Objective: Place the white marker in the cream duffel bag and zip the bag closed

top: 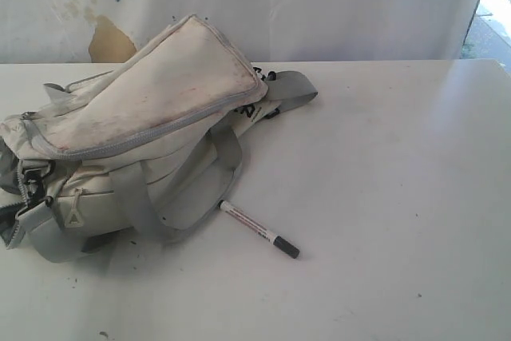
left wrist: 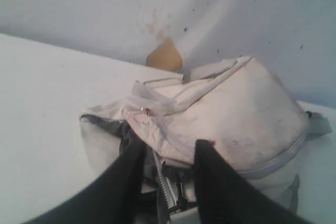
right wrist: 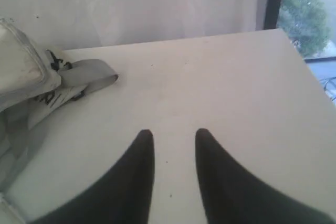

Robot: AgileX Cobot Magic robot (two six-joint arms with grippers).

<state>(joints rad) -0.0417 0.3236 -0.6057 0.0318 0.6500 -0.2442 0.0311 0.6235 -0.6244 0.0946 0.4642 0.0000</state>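
The cream duffel bag (top: 160,101) lies on the left of the white table, its smudged top flap raised and a grey strap looped toward the front. The white marker (top: 257,229) with a black cap rests on the table just in front of that strap. Neither gripper shows in the exterior view. In the left wrist view my left gripper (left wrist: 168,140) is open over the bag (left wrist: 247,108), where an unzipped grey zipper (left wrist: 160,174) and dark lining show between its fingers. My right gripper (right wrist: 174,131) is open over bare table, apart from the bag (right wrist: 21,72). The marker is not in the left wrist view and only partly in the right one.
The white table (top: 383,157) stretches right of the bag. A pale wall with a torn brown patch (top: 108,41) stands behind. A window (right wrist: 307,19) lies past the table's far right corner. A grey strap end (right wrist: 89,74) trails from the bag.
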